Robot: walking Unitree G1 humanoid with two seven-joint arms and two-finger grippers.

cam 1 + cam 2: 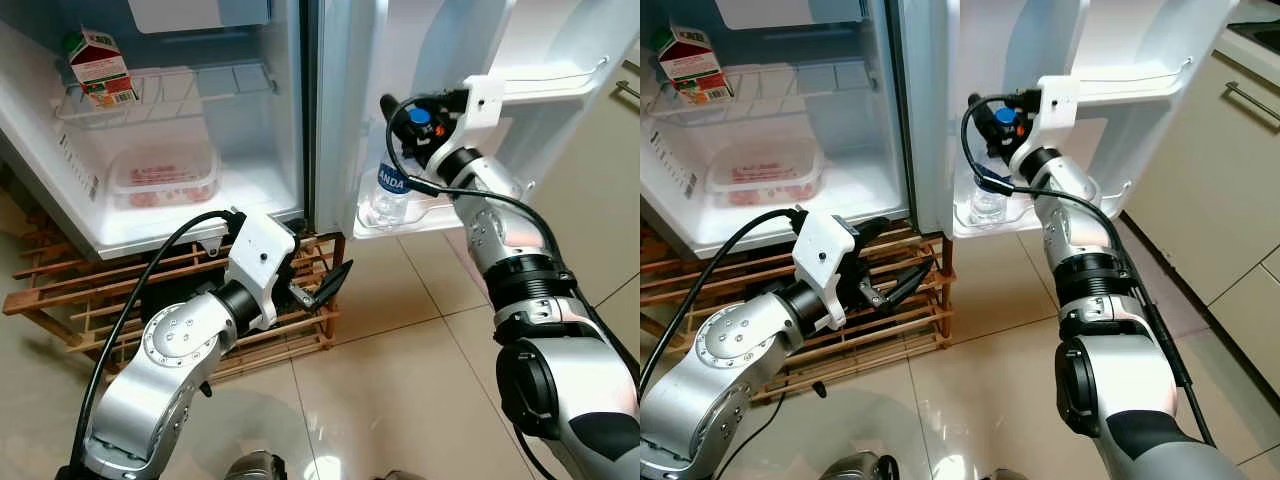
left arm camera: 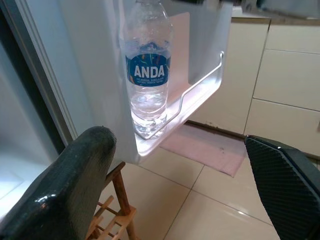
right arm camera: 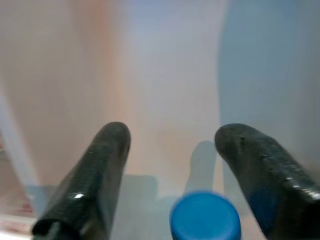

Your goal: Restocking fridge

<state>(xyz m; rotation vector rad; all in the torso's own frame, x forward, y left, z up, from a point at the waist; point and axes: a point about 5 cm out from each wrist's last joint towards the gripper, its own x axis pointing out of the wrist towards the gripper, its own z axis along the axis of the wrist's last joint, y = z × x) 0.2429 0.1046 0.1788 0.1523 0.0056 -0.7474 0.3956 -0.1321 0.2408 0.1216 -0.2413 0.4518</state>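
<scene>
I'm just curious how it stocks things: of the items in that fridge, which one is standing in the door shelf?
The water bottle with the blue ANDA label and blue cap; the right gripper is open above it. The milk carton and plastic food box sit inside.

Upright water bottle [image 2: 147, 75] on door shelf [image 2: 200, 92]

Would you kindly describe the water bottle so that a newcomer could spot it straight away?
Start at the open fridge door on the right. In its lowest door shelf stands the water bottle, upright, just under the right gripper. It is clear plastic with a blue cap and a blue label reading ANDA, the only bottle there.
</scene>
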